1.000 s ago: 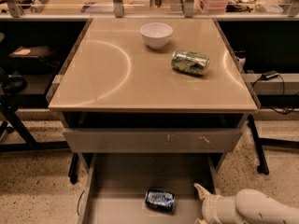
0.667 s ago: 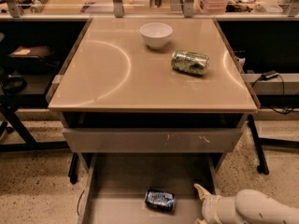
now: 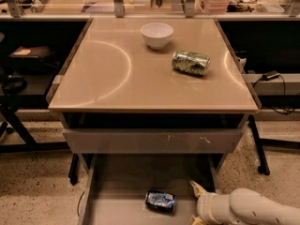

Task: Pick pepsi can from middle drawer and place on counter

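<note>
The pepsi can (image 3: 160,200), dark blue with light markings, lies on its side on the floor of the open middle drawer (image 3: 122,182), near the bottom of the view. The counter (image 3: 117,74) is the glossy beige tabletop above. My gripper (image 3: 196,189) comes in from the lower right on a white arm; one pale fingertip shows just right of the can, over the drawer's right side, apart from the can.
A white bowl (image 3: 156,34) and a shiny green can (image 3: 191,62) lying on its side sit on the counter's back right part. A closed grey drawer front (image 3: 154,140) with orange scuffs is above the open drawer. Cables and table legs stand at both sides.
</note>
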